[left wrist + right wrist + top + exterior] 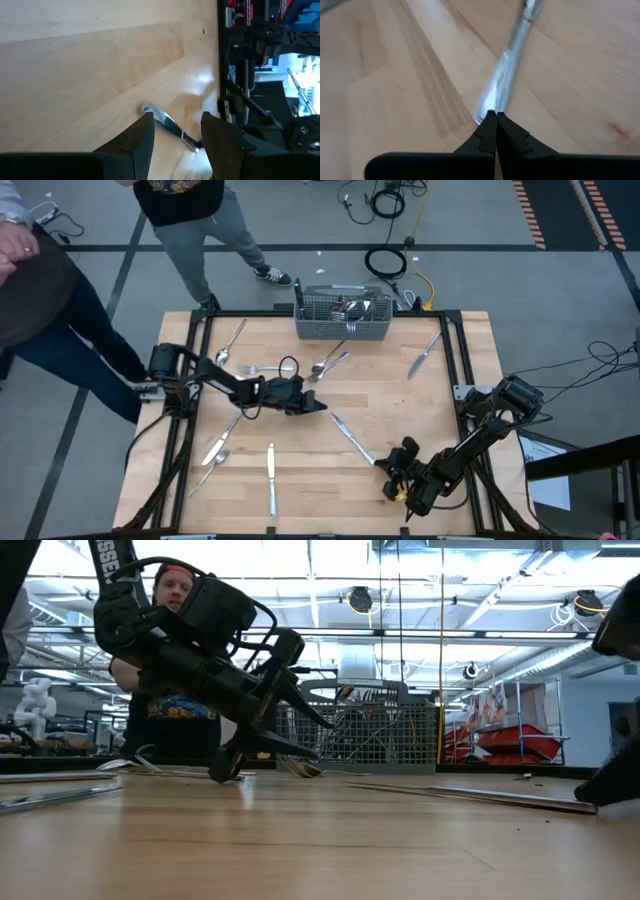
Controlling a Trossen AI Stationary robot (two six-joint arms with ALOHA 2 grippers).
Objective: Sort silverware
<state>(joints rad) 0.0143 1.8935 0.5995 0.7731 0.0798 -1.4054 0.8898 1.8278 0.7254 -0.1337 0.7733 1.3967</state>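
A table knife [352, 439] lies flat on the wooden table [300, 500], running from mid-table toward the near right. My left gripper [318, 405] hangs low at its far end, open, one finger above the other [320, 738]; the wrist view shows the knife's end [167, 124] between the fingers. My right gripper [383, 465] is shut, its tips [496, 116] at the knife's near end [492, 102]. More silverware lies scattered on the table: spoons [330, 363], forks and three knives [270, 478]. My left gripper stands open about the knife's far end; I cannot tell whether a finger touches it. My right gripper comes slanting down from the table's near right, along the knife. Its shut fingertips [490, 125] meet the knife's near end, which lies on the table; whether they press on it I cannot tell.
A grey wire-mesh basket [343, 317] holding some silverware stands at the middle of the far edge. Forks and spoons lie at the far left [233, 340] and near left [212, 455]. People stand beyond the far-left corner [190, 220]. Black frame rails [462, 360] border the table.
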